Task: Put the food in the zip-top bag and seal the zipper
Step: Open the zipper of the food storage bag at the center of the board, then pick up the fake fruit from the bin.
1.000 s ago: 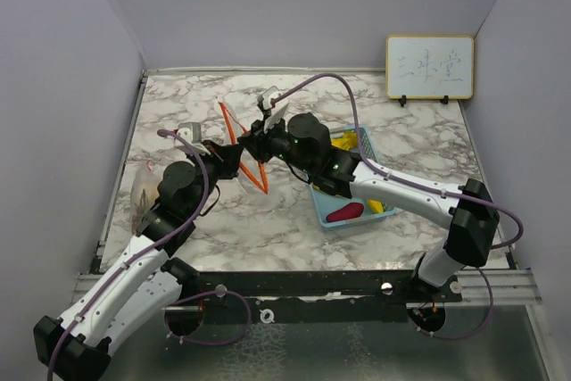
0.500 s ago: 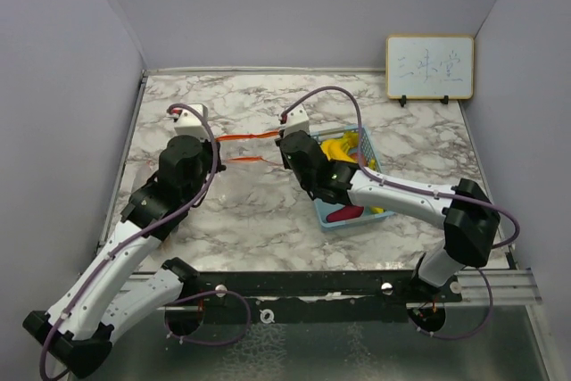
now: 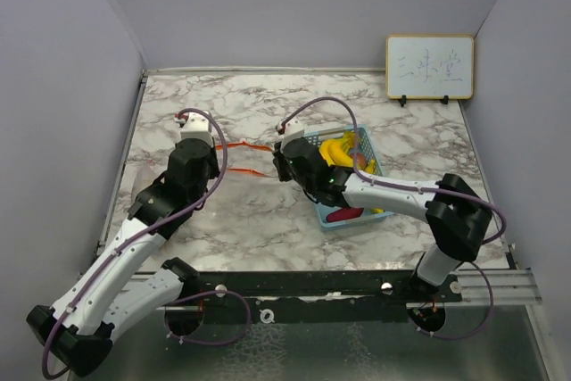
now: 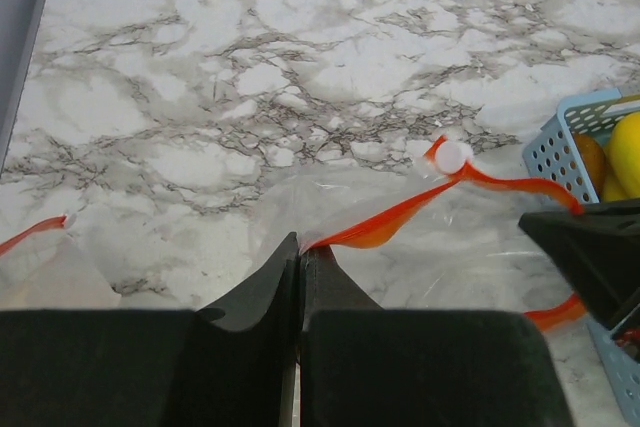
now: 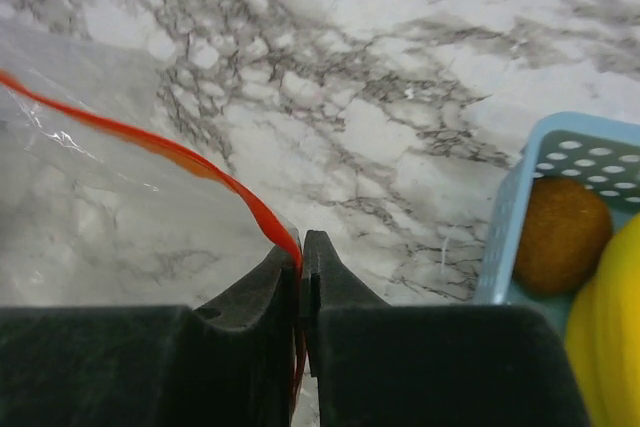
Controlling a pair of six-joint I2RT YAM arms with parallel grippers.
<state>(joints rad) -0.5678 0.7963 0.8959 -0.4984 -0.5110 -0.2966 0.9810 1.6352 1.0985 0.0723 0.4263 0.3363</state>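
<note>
A clear zip-top bag with an orange zipper strip [image 3: 243, 157] is held up above the marble table between my two grippers. My left gripper [image 4: 300, 247] is shut on the bag's orange rim [image 4: 385, 227]. My right gripper [image 5: 301, 244] is shut on the other end of the orange rim [image 5: 200, 167]. In the top view the left gripper [image 3: 214, 151] and right gripper [image 3: 278, 160] hold the strip well above the table. The food, with yellow bananas [image 3: 337, 149] and a magenta tuber [image 3: 344, 215], sits in the basket. A brown round piece [image 5: 562, 235] shows in the right wrist view.
The light-blue plastic basket [image 3: 366, 144] stands right of the bag, beside my right arm; its corner shows in the left wrist view [image 4: 570, 142]. A small whiteboard [image 3: 429, 67] leans on the back wall at the far right. Grey walls enclose the table.
The bag, held up and open a second ago, is still held up off the table. Both grippers have lowered and turned downward, still holding the orange rim; the left one moved slightly left.
</note>
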